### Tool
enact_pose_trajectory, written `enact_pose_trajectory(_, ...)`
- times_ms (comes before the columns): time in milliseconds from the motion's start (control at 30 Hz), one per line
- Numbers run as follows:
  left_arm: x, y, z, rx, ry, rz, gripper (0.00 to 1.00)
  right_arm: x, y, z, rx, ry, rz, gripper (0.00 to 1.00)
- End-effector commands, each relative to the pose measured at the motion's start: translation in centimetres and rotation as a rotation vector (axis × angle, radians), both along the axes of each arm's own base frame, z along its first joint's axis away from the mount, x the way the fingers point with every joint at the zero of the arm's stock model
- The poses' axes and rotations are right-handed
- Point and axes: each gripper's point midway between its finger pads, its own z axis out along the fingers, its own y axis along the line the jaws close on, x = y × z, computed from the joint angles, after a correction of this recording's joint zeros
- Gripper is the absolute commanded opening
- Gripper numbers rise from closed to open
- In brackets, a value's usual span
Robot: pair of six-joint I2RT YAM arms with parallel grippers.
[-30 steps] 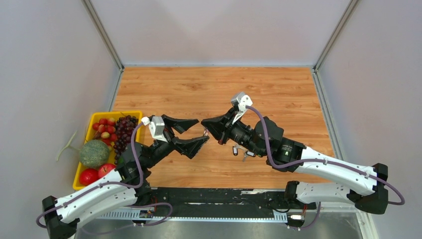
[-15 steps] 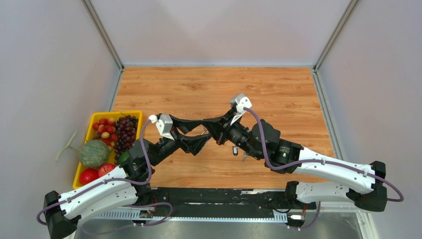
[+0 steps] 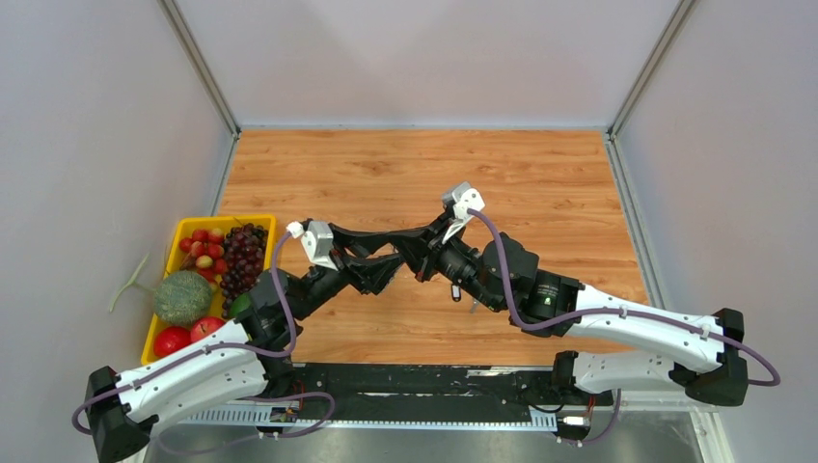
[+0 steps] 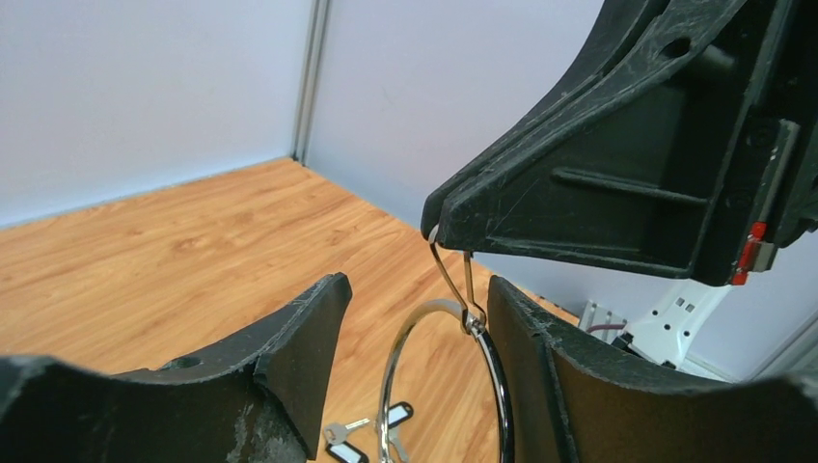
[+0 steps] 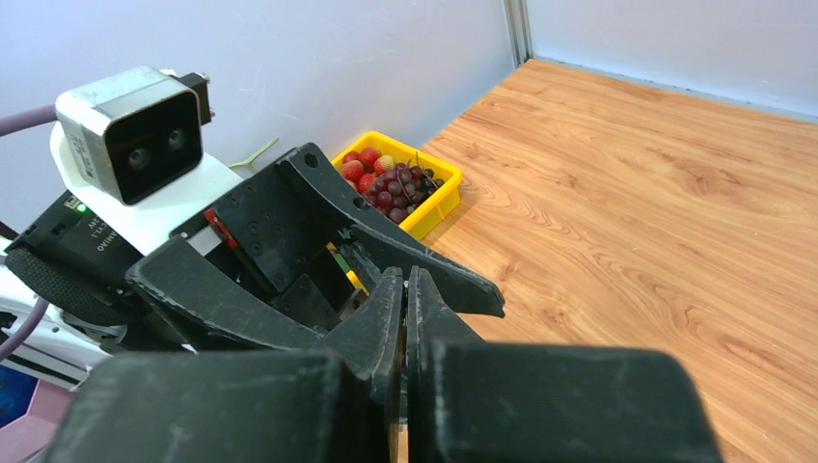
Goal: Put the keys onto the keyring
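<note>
- Right gripper (image 4: pixel 431 224): fingers pressed together, pinching the thin wire clasp at the top of the keyring (image 4: pixel 386 376). The ring hangs from it, clear of the table (image 3: pixel 540 183).
- Left gripper (image 4: pixel 417 285): fingers spread, one on each side of the hanging ring. One finger is just beside the wire; contact cannot be determined.
- Keys (image 4: pixel 397 415): silver with black tags, lying on the table below the ring, apart from both grippers.
- Yellow basket (image 3: pixel 159 328) of fruit at the table's left edge.
</note>
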Motion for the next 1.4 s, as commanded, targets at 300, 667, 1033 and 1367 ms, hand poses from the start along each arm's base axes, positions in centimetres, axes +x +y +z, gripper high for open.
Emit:
enact_pose_trajectory(300, -0.5, 0.0, 2.3, -0.032, -0.075, -0.013, 0.34, -0.4, 0.1, 3.7, 0.098, -0.011, -0.006, 0.00)
enact_pose_trajectory(667, 0.0, 0.4, 1.9, -0.010, -0.059, 0.020, 0.00, -0.5, -0.3, 2.0, 0.001, 0.007, -0.006, 0.10)
enact_pose_trajectory(1033, 0.0, 0.5, -0.2, 0.057, -0.041, 0.025, 0.00, -1.7, -0.9, 2.4, -0.154, -0.008, 0.066, 0.39)
enact_pose_trajectory(1367, -2.8, 0.0, -1.9, 0.133, -0.063, -0.117, 0.00, -3.0, -1.1, 1.8, -0.310, -0.024, 0.225, 0.34)
